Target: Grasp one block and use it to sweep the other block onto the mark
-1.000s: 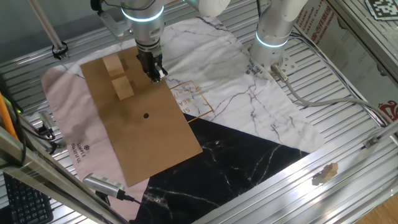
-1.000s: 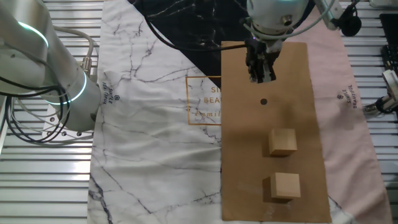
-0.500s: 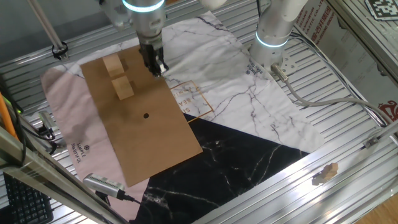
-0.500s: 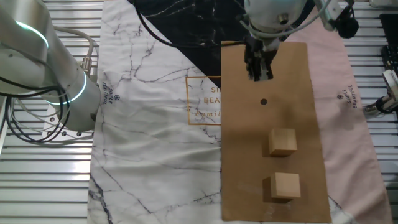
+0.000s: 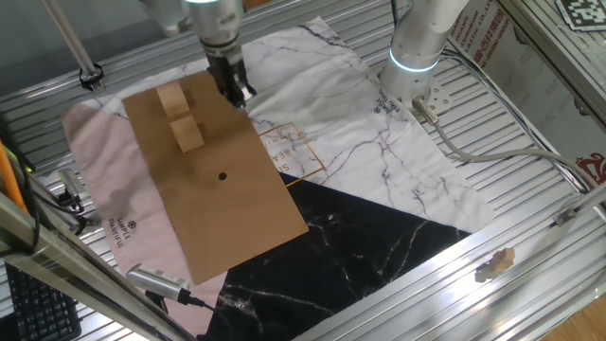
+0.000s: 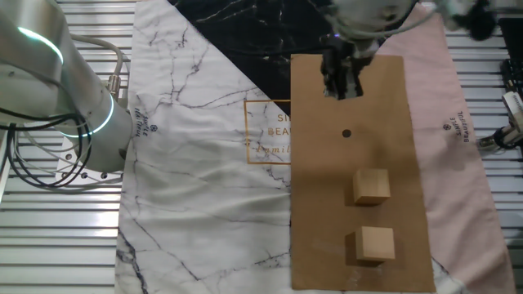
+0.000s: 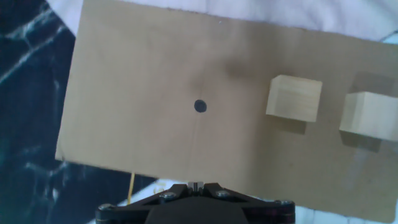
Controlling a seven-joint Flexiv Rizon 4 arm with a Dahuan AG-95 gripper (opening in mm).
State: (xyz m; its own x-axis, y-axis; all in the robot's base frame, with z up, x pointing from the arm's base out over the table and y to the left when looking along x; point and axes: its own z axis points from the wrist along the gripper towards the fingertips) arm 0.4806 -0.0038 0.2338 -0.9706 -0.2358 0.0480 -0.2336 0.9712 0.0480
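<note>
Two pale wooden blocks (image 5: 189,134) (image 5: 171,98) stand side by side on a brown cardboard sheet (image 5: 237,213). The mark (image 5: 222,175) is a small black dot on the sheet, a short way from the nearer block. My gripper (image 5: 241,95) hangs above the sheet's edge, shut and empty, apart from both blocks. In the other fixed view my gripper (image 6: 341,90) is above the mark (image 6: 346,134), with the blocks (image 6: 372,185) (image 6: 375,243) below it. The hand view shows the mark (image 7: 199,106), both blocks (image 7: 295,98) (image 7: 369,114) and my closed fingertips (image 7: 196,185).
The base of my arm (image 5: 417,47) stands by the white marble cloth at the back. An orange square outline with letters (image 5: 295,153) lies beside the cardboard. A black marble cloth (image 5: 360,246) and a pink cloth (image 5: 104,189) lie around it. A metal tool (image 5: 156,278) lies at the front.
My gripper has risen and drifted slightly toward the sheet's edge. The blocks and the mark have not moved.
</note>
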